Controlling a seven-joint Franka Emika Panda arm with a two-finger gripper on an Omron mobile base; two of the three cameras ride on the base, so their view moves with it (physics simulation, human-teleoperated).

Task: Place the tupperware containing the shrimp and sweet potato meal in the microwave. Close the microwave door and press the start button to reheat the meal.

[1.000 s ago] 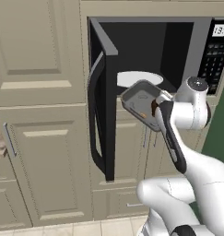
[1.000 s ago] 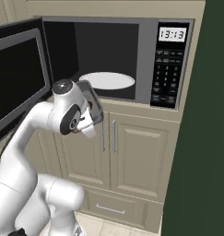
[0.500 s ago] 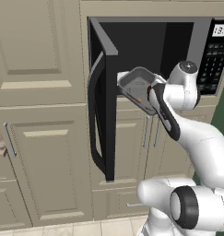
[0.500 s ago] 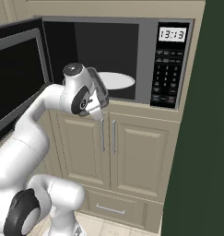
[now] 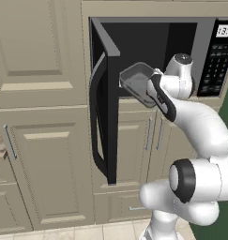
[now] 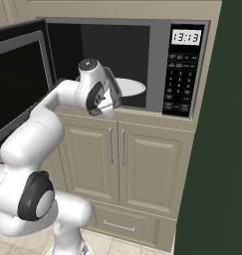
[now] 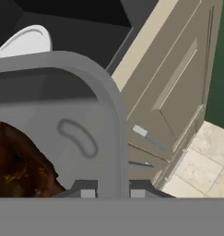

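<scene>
The grey tupperware [image 5: 135,82] hangs tilted at the lower front edge of the open microwave [image 5: 148,37], just right of the microwave door [image 5: 109,117], which stands swung out to the left. My gripper [image 5: 152,87] is shut on the container's right rim. In the hand view the rim [image 7: 92,73] runs down between my fingertips [image 7: 88,192], and a brown lump of the meal [image 7: 19,161] lies inside at the lower left. The white turntable plate [image 6: 130,85] sits in the cavity behind my hand [image 6: 108,93].
The keypad panel [image 6: 180,74] with the clock display [image 6: 185,37] is right of the cavity. The door's long grey handle [image 5: 96,117] faces out. Beige cabinet doors [image 6: 122,159] lie below the microwave, a dark green wall [image 6: 227,124] at right, and tiled floor [image 7: 205,156] underneath.
The arm has lifted the tupperware up and to the left, from below the cavity's edge to the microwave's opening. The grip has not changed.
</scene>
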